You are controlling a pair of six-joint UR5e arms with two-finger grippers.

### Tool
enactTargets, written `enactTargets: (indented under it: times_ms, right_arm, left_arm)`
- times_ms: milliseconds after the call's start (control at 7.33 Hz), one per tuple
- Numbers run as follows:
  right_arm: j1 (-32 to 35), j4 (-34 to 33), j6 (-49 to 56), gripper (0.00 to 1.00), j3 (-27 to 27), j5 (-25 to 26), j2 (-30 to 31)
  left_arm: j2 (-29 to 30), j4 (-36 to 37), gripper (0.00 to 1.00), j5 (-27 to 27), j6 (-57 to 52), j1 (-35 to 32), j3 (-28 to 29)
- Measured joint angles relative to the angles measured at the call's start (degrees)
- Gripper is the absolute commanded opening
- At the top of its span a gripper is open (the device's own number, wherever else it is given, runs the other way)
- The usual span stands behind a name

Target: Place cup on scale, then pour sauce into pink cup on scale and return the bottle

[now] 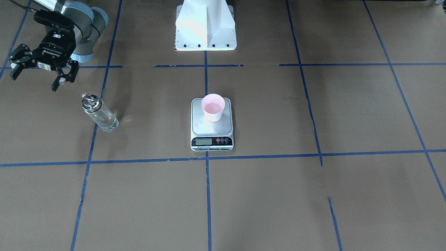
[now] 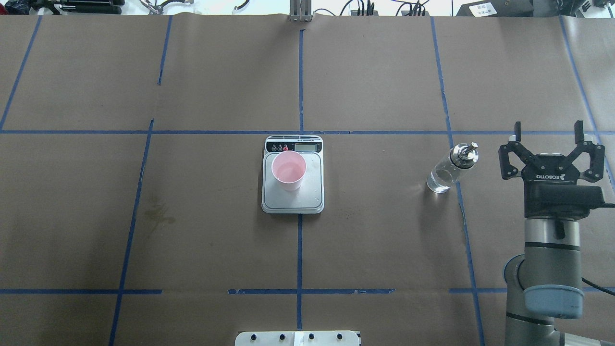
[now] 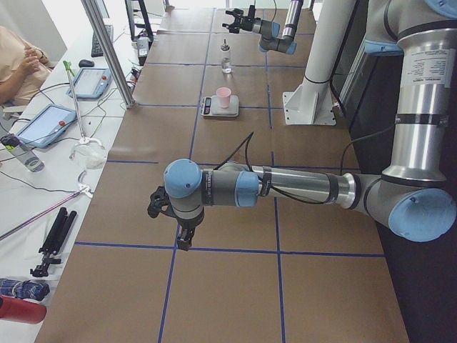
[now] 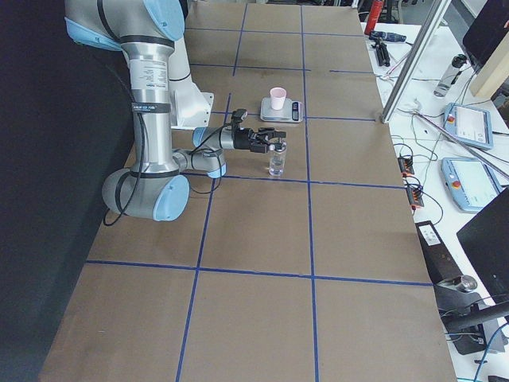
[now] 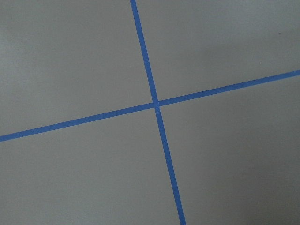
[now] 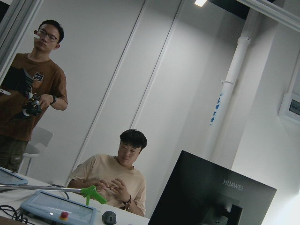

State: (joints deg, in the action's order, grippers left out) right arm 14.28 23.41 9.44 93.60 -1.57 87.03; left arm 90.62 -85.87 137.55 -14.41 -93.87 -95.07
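- The pink cup [image 2: 289, 169] sat on the scale [image 2: 312, 192], so that step looked done.
- The glass bottle [image 2: 449, 170] stood near the right gripper [image 2: 548, 128], which was spread wide apart and held nothing.
- Next, it likely needed to grab the bottle and pour.
- The left gripper [image 3: 170, 225] held nothing, but I could not tell which way it pointed or what it was over.

The cup [image 2: 289, 169] stood on the scale [image 2: 312, 187] at the middle of the table [image 2: 192, 216]. The bottle [image 2: 449, 170] stood upright well to the robot's right of the scale, with the right gripper [image 2: 548, 129] near it, farther right, not touching.
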Motion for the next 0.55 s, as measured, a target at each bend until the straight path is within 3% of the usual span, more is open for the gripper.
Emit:
enactTargets:
  times_ms: [546]
  right_arm:
    - [12.03, 5.41, 5.67, 1.0, -6.46, -3.92, 1.74]
  left_arm:
    - [-0.08, -0.01, 1.0, -0.08, -0.06, 0.0, 0.19]
